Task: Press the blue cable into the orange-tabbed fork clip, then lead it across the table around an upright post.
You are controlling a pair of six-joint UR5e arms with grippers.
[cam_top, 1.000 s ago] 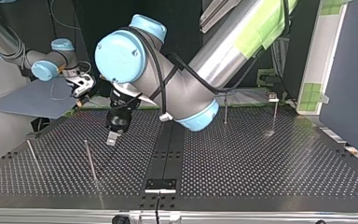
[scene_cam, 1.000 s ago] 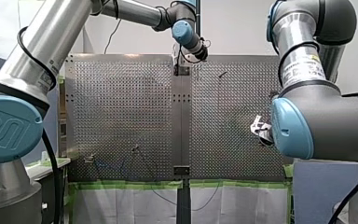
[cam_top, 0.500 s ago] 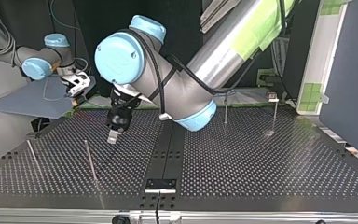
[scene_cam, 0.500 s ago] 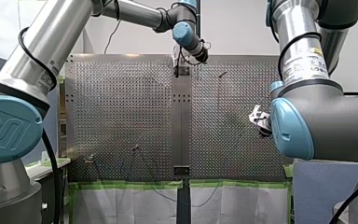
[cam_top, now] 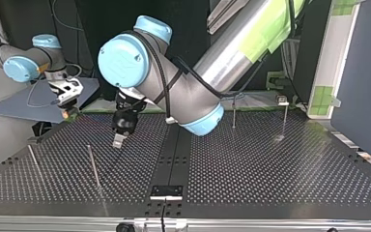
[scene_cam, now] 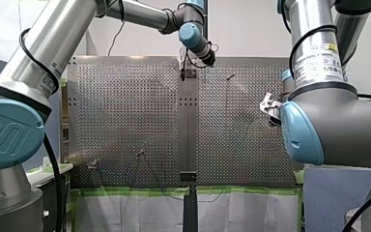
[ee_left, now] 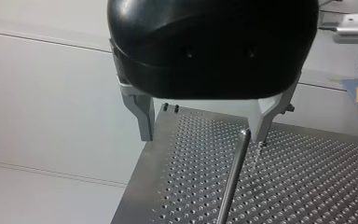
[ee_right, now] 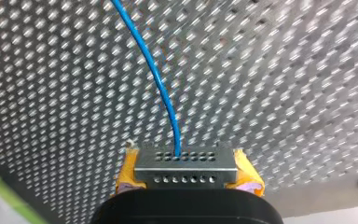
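Right claw (ee_right: 186, 163) is clenched on the blue cable (ee_right: 151, 70), which runs off ahead of it, up above the perforated bench (ee_right: 284, 93). Left claw (ee_left: 205, 128) hangs with fingers spread wide, gripping nothing, and an upright post (ee_left: 233, 182) stands just ahead, close to one finger.

My right gripper (cam_top: 67, 110) has moved along the table's (cam_top: 270, 164) side edge, toward its far edge. The cable (ee_right: 161, 84) hangs less loose now.
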